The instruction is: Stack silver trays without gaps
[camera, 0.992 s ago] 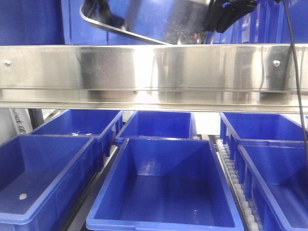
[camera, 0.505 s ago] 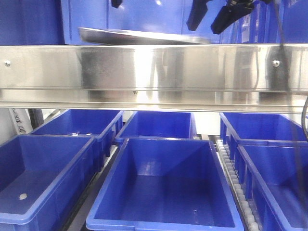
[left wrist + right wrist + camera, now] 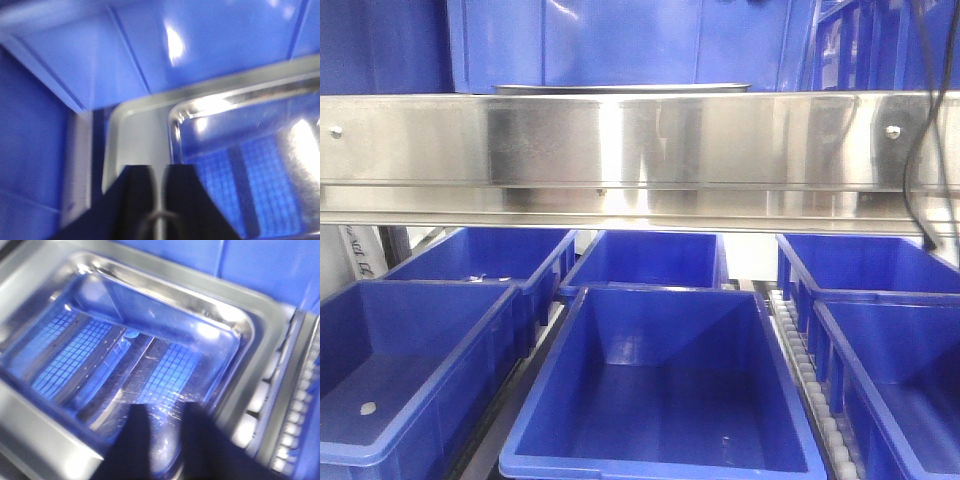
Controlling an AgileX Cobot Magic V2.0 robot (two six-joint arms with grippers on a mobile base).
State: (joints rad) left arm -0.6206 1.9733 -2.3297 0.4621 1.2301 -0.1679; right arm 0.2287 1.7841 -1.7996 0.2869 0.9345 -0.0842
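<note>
The silver trays show in the front view only as a thin level rim just above the steel rail. In the left wrist view a shiny pan lies inside a wider grey steel rim. My left gripper hovers over that rim near the corner. Its fingers are a narrow gap apart and hold nothing. The right wrist view looks down into the shiny pan, framed by the grey steel edge. Over its near end my right gripper is open and empty. Neither gripper shows in the front view.
A long riveted steel rail crosses the front view and hides the trays' bodies. Several blue bins stand below it, with a roller track between them. A blue wall rises behind the trays. A black cable hangs at right.
One second ago both grippers held a tray tilted above the rail. It then came down nearly flat and was let go. Now it lies level and the grippers have left the front view.
</note>
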